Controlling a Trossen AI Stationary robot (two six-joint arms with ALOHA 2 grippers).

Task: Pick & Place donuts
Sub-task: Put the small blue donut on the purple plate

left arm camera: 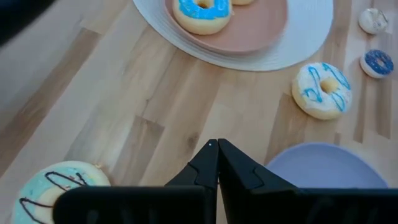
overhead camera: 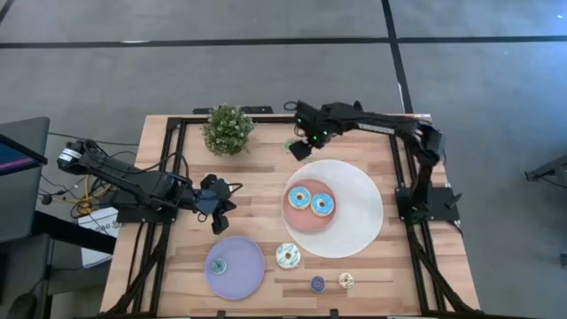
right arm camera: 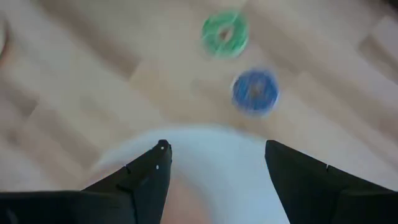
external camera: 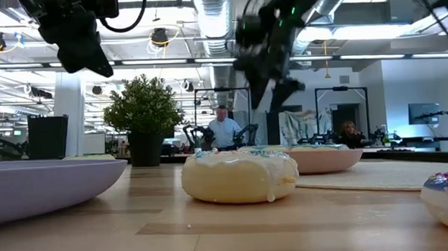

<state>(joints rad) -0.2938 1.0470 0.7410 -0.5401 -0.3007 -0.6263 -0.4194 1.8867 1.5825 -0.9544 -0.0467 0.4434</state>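
Donuts [overhead camera: 311,200], two blue-iced, lie on the pink plate [overhead camera: 296,218].

Two blue-iced donuts [overhead camera: 310,201] on pink plate [overhead camera: 292,217] (flat), others scattered

We see even, bright light from ceiling strips in the low view, with soft shadows on the table [overhead camera: 266,177]. The right wrist view is smeared by motion blur; its green donut [right arm camera: 224,32] and blue donut [right arm camera: 255,91] look fuzzy. The low view's nearest donut [external camera: 240,176] is sharp.
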